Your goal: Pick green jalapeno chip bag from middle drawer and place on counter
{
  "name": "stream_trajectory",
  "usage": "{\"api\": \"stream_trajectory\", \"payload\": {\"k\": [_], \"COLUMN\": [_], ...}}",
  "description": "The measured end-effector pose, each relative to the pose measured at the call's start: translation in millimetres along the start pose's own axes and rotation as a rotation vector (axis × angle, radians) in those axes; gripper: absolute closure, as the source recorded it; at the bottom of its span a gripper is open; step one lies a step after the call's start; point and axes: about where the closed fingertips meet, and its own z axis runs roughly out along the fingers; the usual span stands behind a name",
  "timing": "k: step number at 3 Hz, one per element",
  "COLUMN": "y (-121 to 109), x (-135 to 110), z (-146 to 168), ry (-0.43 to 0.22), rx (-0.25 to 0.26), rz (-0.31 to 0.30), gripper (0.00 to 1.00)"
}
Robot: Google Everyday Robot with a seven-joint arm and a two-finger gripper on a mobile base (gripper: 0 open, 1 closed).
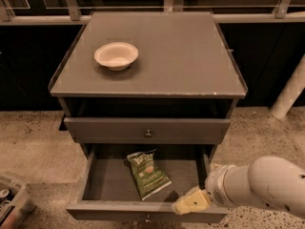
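Note:
The green jalapeno chip bag (pixel 148 172) lies flat in the open middle drawer (pixel 95 180), near its centre. My gripper (pixel 187 203) sits at the drawer's front right, just over the front edge, to the right of and below the bag and not touching it. The white arm (pixel 257 185) reaches in from the lower right. The counter (pixel 181 51) is the grey cabinet top above.
A pale bowl (pixel 116 55) stands on the counter's left part. The closed upper drawer front (pixel 147 130) with a round knob overhangs the back of the open drawer. A bin (pixel 12 199) stands on the floor at lower left. A white post (pixel 290 89) is at the right.

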Motion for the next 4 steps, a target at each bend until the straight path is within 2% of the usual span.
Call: {"api": "stream_trajectory", "payload": {"k": [1, 2, 3, 4], "y": [2.9, 9.5, 11.3, 0.2], "x": [9.0, 13.6, 12.8, -0.4], "z": [-2.2, 30.2, 73.9, 109.3], "ry": [0.004, -0.016, -0.056, -0.131], "rx": [-0.005, -0.044, -0.056, -0.005], "rz": [0.044, 0.083, 0.136, 0.160], "gripper": [0.00, 0.00, 0.00, 0.00]}}
